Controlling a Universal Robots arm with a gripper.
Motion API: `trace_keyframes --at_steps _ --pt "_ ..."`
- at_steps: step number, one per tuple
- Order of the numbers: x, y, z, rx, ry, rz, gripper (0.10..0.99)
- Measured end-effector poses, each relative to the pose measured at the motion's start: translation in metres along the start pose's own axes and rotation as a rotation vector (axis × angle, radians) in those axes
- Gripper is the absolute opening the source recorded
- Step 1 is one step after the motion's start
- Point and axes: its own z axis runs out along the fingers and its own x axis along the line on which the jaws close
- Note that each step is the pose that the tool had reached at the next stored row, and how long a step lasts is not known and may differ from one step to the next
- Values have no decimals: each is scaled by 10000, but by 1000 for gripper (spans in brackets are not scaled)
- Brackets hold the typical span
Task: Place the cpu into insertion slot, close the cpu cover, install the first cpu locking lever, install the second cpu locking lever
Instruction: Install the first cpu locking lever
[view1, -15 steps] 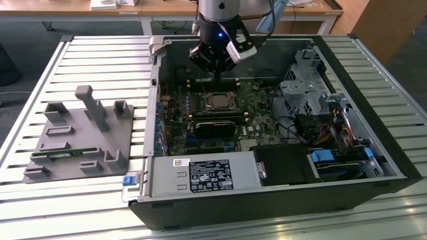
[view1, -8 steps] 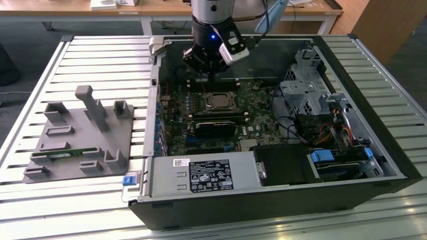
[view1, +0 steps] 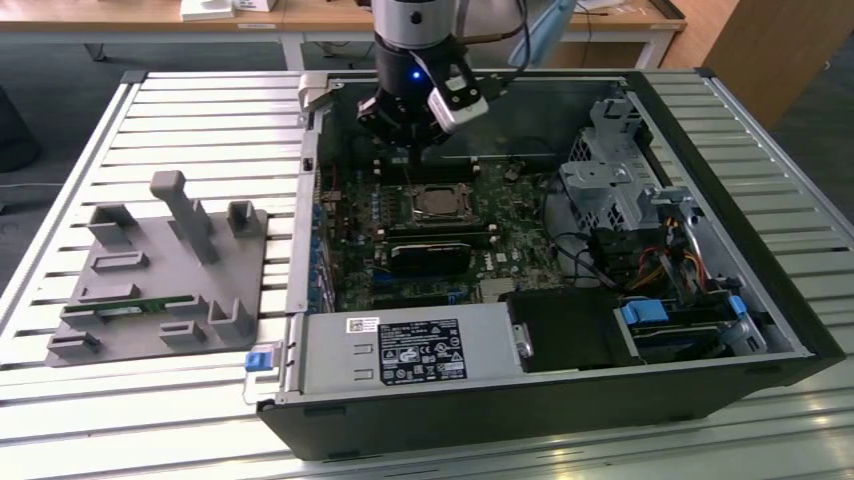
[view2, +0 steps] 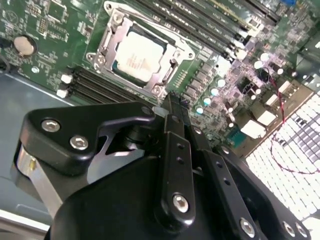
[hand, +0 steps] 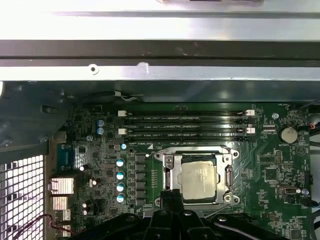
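Robotics lab: slatted bench (view1: 174, 110), open computer case (view1: 561, 405)

The arm (view1: 416, 35) stands near-vertical, with its wrist pointing straight down. The gripper (view2: 171, 104) hangs below the wrist, its two black fingers (view2: 175, 150) drawn together into one narrow tip with nothing between them. Black linkage plates spread out behind the fingers. A wrist camera (view1: 458, 106) juts from one side, just above the fingers.
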Motion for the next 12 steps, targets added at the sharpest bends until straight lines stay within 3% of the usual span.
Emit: trace_keyframes --at_steps 12 --pt "200 40 46 0 0 -1 106"
